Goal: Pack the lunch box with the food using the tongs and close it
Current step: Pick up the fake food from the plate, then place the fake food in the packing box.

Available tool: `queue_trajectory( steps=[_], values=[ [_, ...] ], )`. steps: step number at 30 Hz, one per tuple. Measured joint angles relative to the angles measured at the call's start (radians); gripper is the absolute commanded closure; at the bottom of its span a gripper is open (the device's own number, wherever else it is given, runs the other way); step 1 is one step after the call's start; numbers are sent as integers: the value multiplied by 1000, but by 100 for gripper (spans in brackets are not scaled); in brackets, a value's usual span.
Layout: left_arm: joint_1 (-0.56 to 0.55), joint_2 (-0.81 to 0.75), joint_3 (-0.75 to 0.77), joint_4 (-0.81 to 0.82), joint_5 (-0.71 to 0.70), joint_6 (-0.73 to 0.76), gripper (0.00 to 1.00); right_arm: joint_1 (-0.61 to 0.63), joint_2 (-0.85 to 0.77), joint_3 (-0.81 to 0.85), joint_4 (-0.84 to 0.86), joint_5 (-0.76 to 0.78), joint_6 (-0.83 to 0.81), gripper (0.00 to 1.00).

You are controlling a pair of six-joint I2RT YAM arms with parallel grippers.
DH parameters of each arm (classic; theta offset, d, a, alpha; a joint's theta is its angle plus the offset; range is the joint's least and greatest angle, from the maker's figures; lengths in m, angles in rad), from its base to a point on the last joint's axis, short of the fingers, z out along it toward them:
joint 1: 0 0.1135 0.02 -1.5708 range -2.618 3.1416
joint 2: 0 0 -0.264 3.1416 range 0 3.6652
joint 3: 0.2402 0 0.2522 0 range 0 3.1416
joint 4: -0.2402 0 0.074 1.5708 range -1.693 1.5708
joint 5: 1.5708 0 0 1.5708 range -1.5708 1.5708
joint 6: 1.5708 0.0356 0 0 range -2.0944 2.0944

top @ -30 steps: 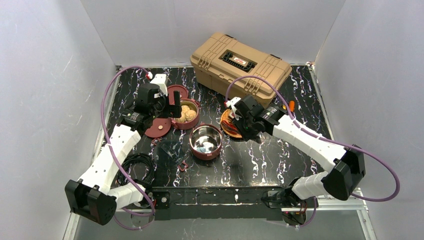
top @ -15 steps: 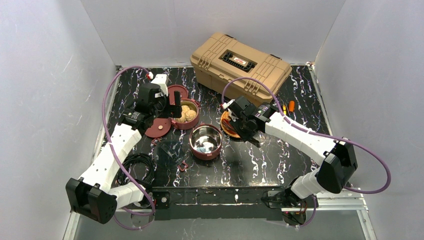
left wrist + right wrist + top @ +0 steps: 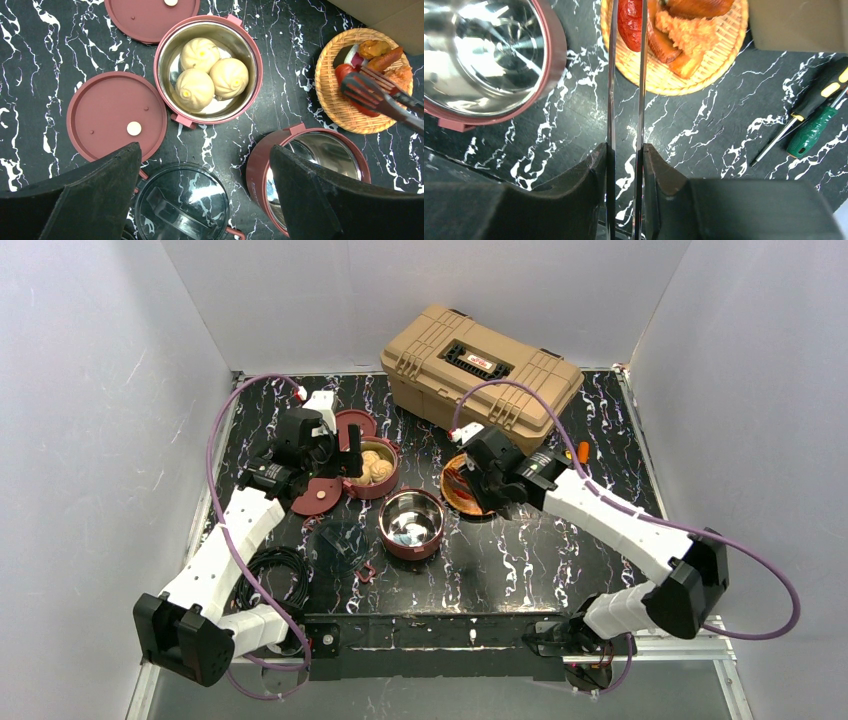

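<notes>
Three buns in upper-centre bowl; pinching tongs narrow with right gripper, flanking red chunk at top centre.

In the right wrist view the tongs run off the top edge, hiding their tips, the steel bowl is cut by the left edge, and only a corner of the toolbox shows.
</notes>
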Motion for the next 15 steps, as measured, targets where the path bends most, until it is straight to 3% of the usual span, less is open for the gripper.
queue_trajectory(
  steps=[10,15],
  values=[
    [0,0,0,7,-3,0,2,0,-74,-2,23,31,42,96],
    [15,0,0,7,-2,-4,2,0,-126,-2,31,-51,43,95]
  ],
)
